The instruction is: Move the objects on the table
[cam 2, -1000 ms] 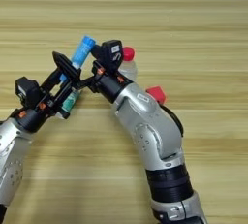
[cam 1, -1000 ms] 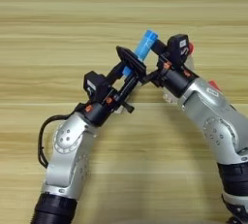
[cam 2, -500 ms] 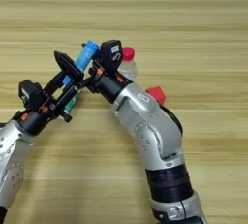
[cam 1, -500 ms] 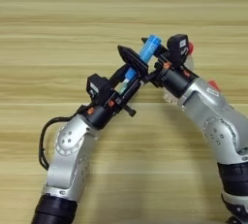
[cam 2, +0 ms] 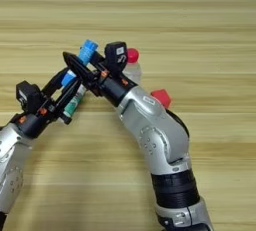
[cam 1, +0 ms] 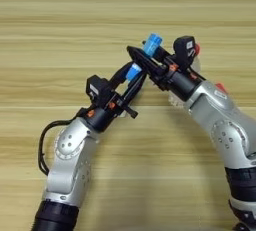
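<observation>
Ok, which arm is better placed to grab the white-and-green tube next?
Right, probably. The white-and-green tube is already held in the left gripper. The right gripper is at the tube's blue end, reaching across from the other side.

Place type unclear: only bare wooden table (cam 1: 60, 20) fills both views.
</observation>
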